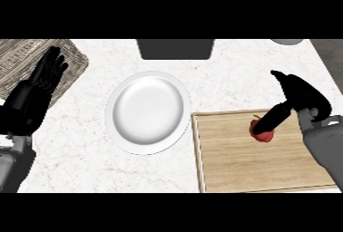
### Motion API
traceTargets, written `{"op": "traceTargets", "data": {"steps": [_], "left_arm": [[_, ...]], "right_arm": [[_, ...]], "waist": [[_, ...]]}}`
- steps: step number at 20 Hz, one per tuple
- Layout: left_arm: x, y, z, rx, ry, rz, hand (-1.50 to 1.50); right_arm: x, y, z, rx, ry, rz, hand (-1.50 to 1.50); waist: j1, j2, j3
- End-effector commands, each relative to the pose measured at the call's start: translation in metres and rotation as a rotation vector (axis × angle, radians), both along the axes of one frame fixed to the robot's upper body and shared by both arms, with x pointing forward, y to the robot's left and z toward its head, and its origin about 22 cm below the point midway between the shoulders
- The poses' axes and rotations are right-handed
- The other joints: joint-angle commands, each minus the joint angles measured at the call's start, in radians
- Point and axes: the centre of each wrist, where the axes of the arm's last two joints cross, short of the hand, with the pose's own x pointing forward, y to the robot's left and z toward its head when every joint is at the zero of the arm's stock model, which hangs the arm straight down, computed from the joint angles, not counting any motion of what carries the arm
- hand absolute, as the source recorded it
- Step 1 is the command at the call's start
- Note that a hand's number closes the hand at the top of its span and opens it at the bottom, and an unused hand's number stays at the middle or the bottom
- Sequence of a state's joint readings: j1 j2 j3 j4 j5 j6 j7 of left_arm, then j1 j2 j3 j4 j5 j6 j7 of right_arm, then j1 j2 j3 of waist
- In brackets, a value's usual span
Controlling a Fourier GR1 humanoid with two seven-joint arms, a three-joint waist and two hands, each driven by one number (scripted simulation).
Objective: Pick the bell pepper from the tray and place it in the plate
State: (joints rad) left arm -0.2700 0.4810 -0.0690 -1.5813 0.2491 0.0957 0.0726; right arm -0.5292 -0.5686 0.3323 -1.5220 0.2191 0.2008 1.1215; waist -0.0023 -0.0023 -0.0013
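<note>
The red bell pepper point(264, 136) lies on the wooden tray point(261, 167) at the right, near the tray's far edge. My right hand point(305, 93) hovers above it; one black finger point(273, 118) reaches down across the pepper's top and hides part of it, while the others stay spread upward, not curled round it. The white plate point(149, 111) sits in the counter's middle, just left of the tray, with nothing on it. My left hand point(40, 79) rests open at the far left, fingers up.
A wire basket point(13, 54) stands at the back left under my left hand. A dark box-like object point(175, 48) sits at the back behind the plate. A grey round thing point(288, 41) shows at the top right edge.
</note>
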Motion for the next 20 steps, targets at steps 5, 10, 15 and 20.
{"op": "traceTargets", "data": {"steps": [5,10,15,20], "left_arm": [[0.005,-0.013,-0.010,-0.005,0.009,-0.002,0.00],[0.000,-0.017,-0.006,0.022,-0.010,-0.005,0.00],[-0.005,-0.003,0.004,0.013,0.003,-0.001,0.00],[-0.008,-0.011,-0.010,-0.010,0.002,-0.019,0.00]], "right_arm": [[-0.007,0.002,-0.024,-0.110,0.217,-0.124,-1.50],[-0.006,-0.003,-0.039,-0.086,0.229,-0.133,-1.50],[-0.020,-0.026,-0.065,-0.040,0.266,-0.101,-1.50],[-0.017,-0.015,-0.085,-0.076,0.319,-0.127,-1.50]], "waist": [[-0.009,0.001,0.000],[0.004,0.002,0.001],[0.002,0.000,0.001],[0.002,0.000,0.001]]}}
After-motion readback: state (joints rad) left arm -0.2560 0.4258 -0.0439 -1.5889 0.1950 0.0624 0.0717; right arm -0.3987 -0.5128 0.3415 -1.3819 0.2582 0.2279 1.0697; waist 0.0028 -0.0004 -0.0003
